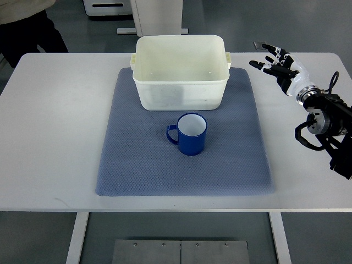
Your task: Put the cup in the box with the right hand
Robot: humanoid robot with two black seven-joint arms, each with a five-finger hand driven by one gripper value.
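A blue cup (pixel 188 133) with a white inside stands upright on the blue-grey mat (pixel 143 170), its handle pointing left. Just behind it sits the cream plastic box (pixel 180 93), which holds nothing. My right hand (pixel 276 64) hovers over the table's right side, well to the right of the box and the cup, its fingers spread and holding nothing. The left arm does not show.
The mat lies in the middle of a white table (pixel 49 126). A person in dark clothes (pixel 27 33) stands at the far left corner. White equipment (pixel 154 14) stands behind the table.
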